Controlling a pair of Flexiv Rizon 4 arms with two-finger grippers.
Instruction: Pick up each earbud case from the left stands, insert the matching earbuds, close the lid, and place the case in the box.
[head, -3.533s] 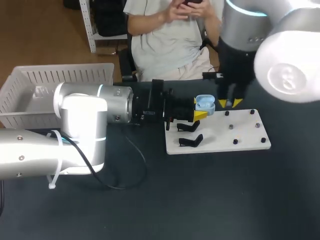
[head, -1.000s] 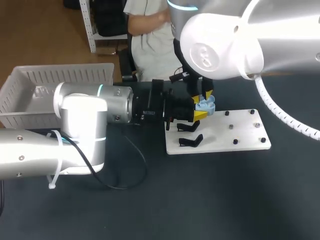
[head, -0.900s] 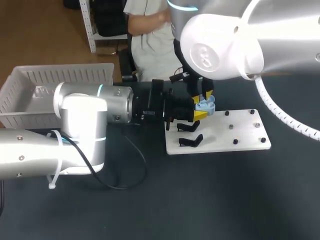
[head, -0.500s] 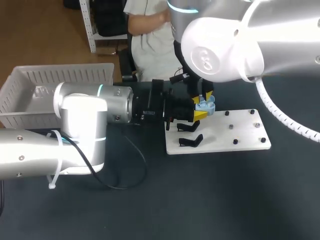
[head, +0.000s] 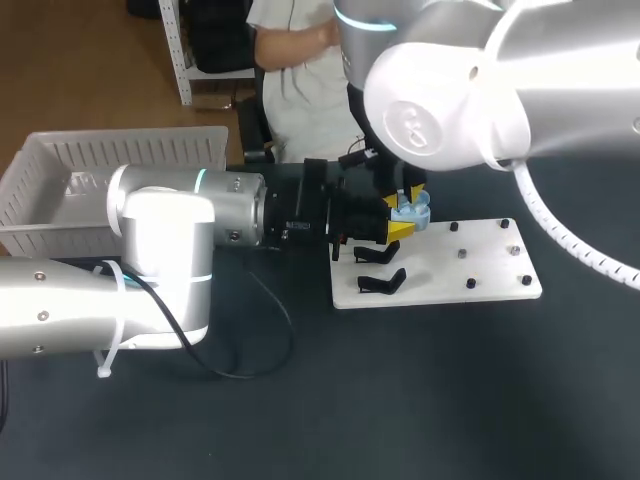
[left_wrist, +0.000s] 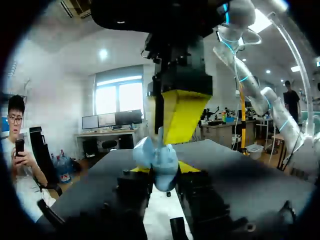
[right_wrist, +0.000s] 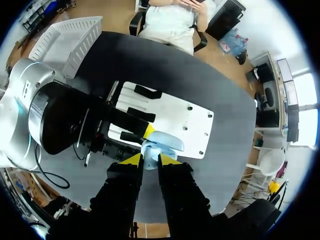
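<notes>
Though half hidden under right arm (head: 450, 90) in head view, holds case (head: 412, 208) over board (head: 480, 275) with left gripper (head: 400, 230). Left wrist: clenched on open case. Right wrist: right gripper (right_wrist: 149, 161) just above case, grip state impossible to tell; if misaligned, could knock case askew or drop earbud beside it

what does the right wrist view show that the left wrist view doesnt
Only the right wrist view: the white basket, and the whole white board with its black stands, laid out from above. Only the left wrist view: the right gripper seen side-on, directly above the earbud case. Both: the light blue case, open, held in the left gripper, with at least a strip of the board beneath it.
</notes>
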